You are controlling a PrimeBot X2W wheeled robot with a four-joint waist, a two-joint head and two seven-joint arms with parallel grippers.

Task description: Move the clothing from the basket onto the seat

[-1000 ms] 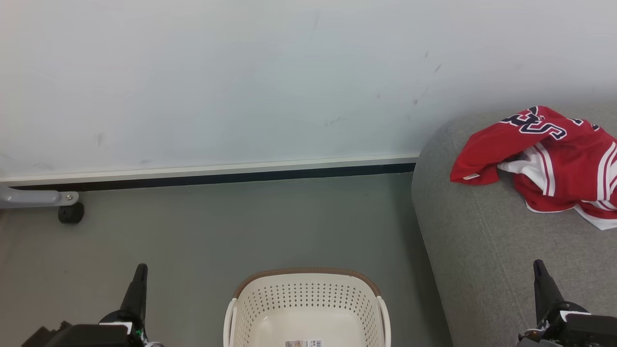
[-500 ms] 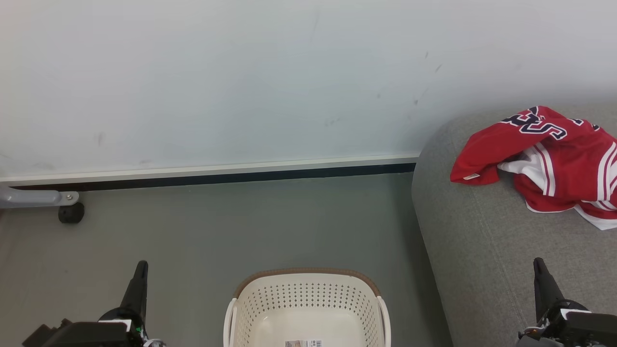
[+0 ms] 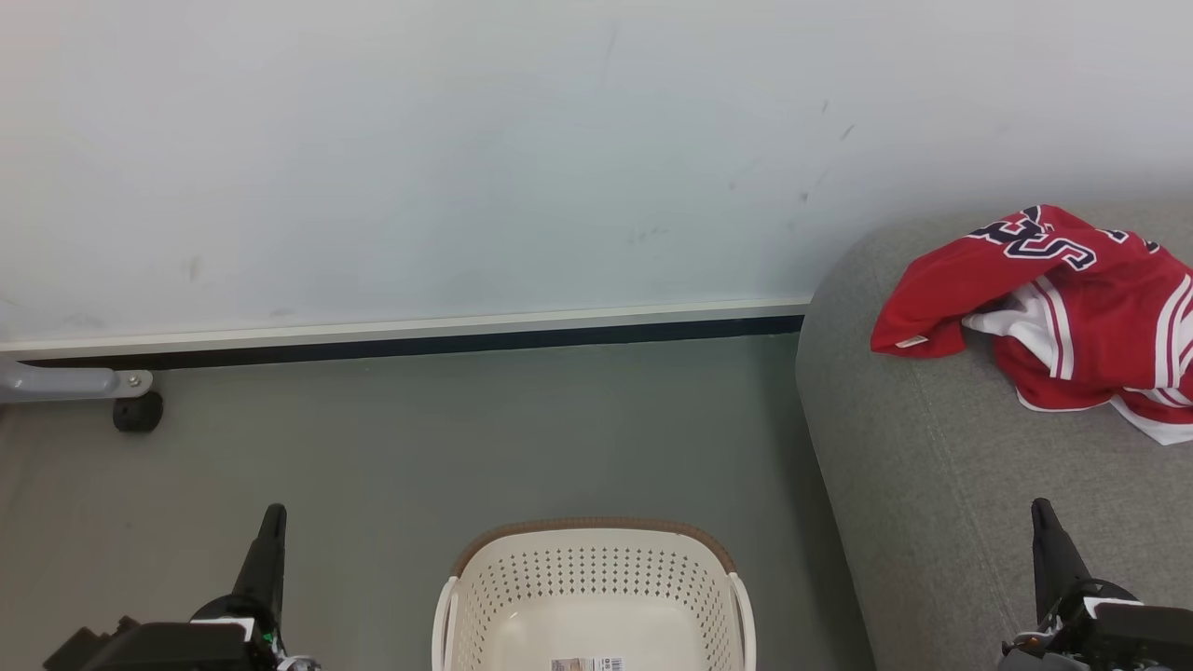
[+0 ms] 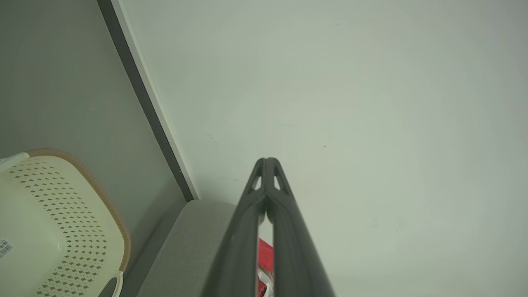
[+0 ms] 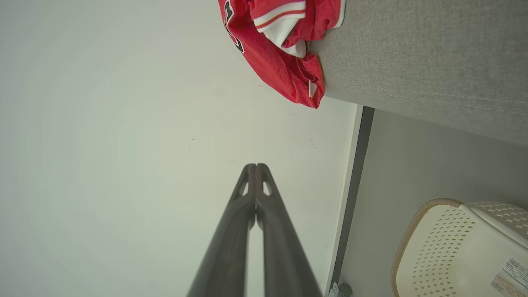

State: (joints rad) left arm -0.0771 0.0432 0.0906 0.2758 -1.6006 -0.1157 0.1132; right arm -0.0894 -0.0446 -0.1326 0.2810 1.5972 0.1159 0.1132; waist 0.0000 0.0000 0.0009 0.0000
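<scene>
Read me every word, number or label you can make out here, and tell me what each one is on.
"S": navy-and-white lettering on the red jersey; the other characters are folded and unreadable.
Barcode sticker in the basket: too small to read.
White tag on the jersey: no legible text.

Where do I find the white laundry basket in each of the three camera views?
Head view: the basket at the bottom centre, cut by the lower edge.
Left wrist view: the basket in the lower left corner.
Right wrist view: the basket in the lower right corner.
Shared landmark: the dark baseboard strip, seen in all three.
</scene>
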